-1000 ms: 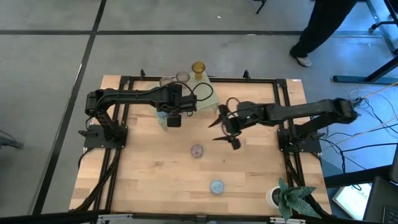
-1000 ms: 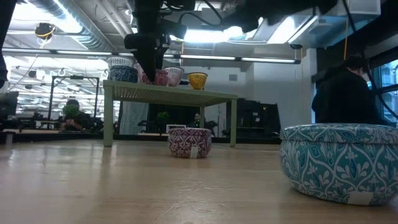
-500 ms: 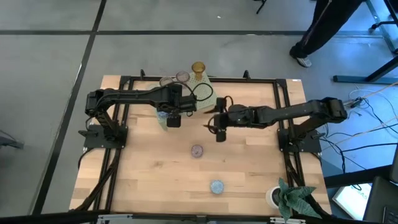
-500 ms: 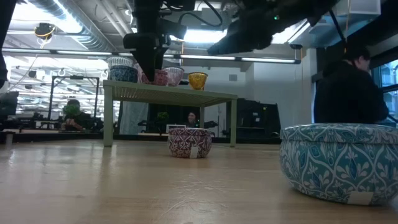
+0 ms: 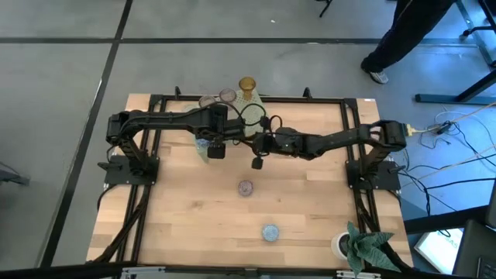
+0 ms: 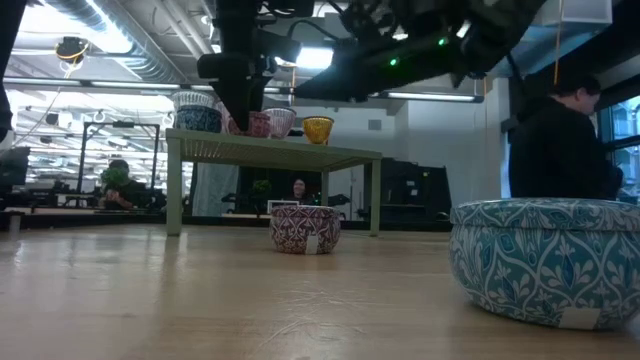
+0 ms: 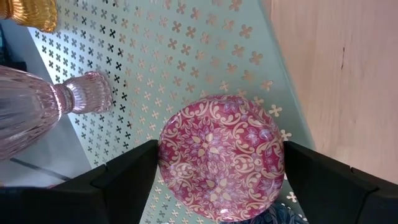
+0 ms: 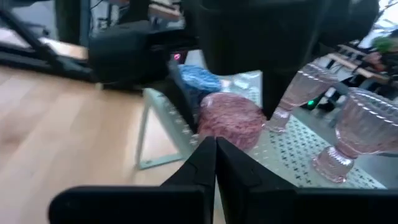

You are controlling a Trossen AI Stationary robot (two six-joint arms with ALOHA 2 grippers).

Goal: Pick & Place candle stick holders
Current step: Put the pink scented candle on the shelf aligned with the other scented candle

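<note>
On the pale green rack (image 7: 205,56) at the table's far side stands a pink patterned candle stick holder (image 7: 221,155). My left gripper (image 7: 221,171) is open, with a finger close on each side of the holder; whether they touch it I cannot tell. Also on the rack are a blue patterned holder (image 8: 196,78), two pink stemmed glasses (image 8: 354,134) and an amber one (image 5: 246,84). A mauve patterned holder (image 5: 245,187) and a blue one (image 5: 270,232) rest on the table. My right gripper (image 8: 216,155) is shut and empty, just right of the rack, pointing at it.
A white pot with a green plant (image 5: 353,244) stands at the near right corner. Black arm frames (image 5: 147,201) run along both sides of the table. A person (image 5: 403,35) stands beyond the far right corner. The wood between the two loose holders is bare.
My right gripper has moved toward the table's left edge and the rack, come down, tipped from a slant to nearly level, and shut with nothing in it. The left arm and all the holders have kept still.
</note>
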